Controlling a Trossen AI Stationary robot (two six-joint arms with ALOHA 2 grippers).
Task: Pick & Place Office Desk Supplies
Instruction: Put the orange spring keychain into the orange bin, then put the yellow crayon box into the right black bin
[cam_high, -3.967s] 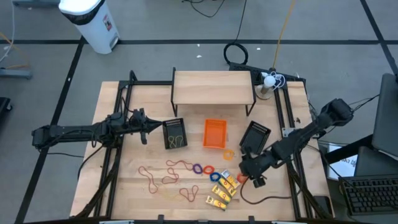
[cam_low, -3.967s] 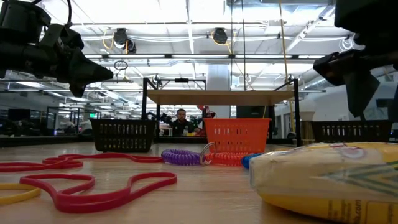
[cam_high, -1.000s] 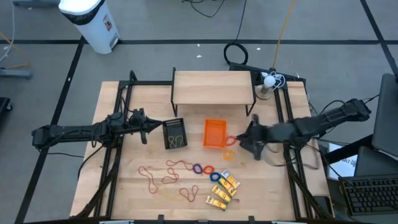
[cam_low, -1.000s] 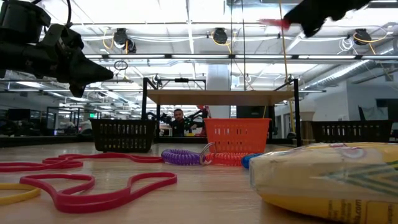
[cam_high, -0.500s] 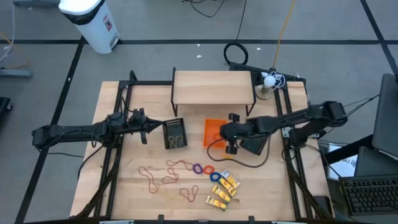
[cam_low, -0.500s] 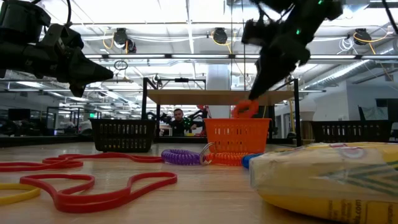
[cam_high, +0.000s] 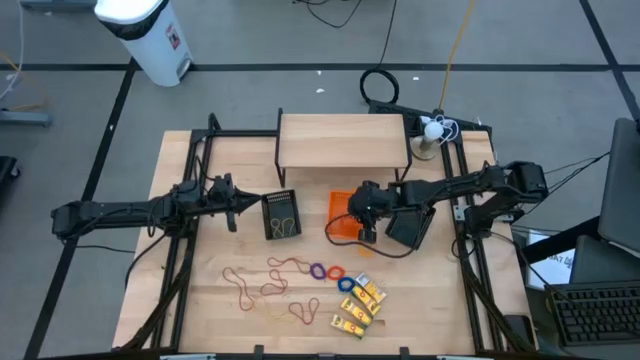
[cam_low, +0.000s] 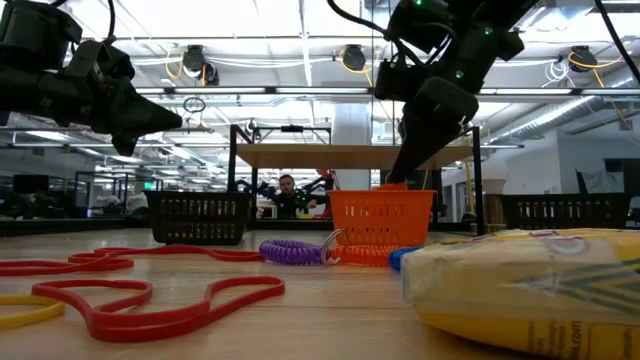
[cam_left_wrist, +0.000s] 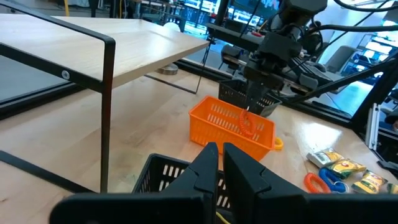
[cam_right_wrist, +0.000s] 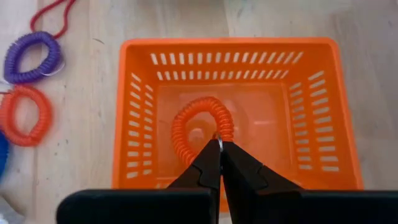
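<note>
While the right gripper (cam_right_wrist: 219, 149) hangs over the orange basket (cam_high: 341, 205) at frame center, its fingers are pinched on an orange coil ring (cam_right_wrist: 200, 127) inside it. Left gripper (cam_high: 236, 205), fingers together, sits mid-left by the black basket (cam_high: 281, 214).

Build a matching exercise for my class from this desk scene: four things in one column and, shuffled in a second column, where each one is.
Things:
1. orange coil ring
2. purple coil ring
3. left gripper
4. yellow packets

Places:
A. on the bare table, beside the orange basket
B. at the table's front, right of the rubber bands
C. hanging from the right gripper inside the orange basket
D. just left of the black basket that already holds bands

Pairs: 1-C, 2-A, 3-D, 4-B
</note>
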